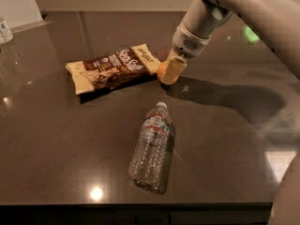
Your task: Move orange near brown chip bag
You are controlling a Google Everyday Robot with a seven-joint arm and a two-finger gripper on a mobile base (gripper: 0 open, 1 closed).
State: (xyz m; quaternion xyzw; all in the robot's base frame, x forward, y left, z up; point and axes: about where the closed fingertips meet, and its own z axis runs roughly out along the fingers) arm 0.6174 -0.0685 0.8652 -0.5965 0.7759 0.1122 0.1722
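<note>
Claw reaches down from upper right, closed around the orange and hiding most of it. The orange is held low over the table, just beside the right end of the bag; contact between them unclear. Judgement: placement spot reached, release outstanding. Bottle lies apart, not obstructing.

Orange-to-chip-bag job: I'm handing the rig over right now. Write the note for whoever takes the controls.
Gripper: shut on the orange, low over the table, at the right end of the brown chip bag.
Things: the bag lies flat, left of centre. A water bottle lies nearer the camera, apart from both.
Done: the orange is right beside the bag.
Left: set the orange down if it is not resting yet (cannot tell), open, and lift away without nudging the bag.
</note>
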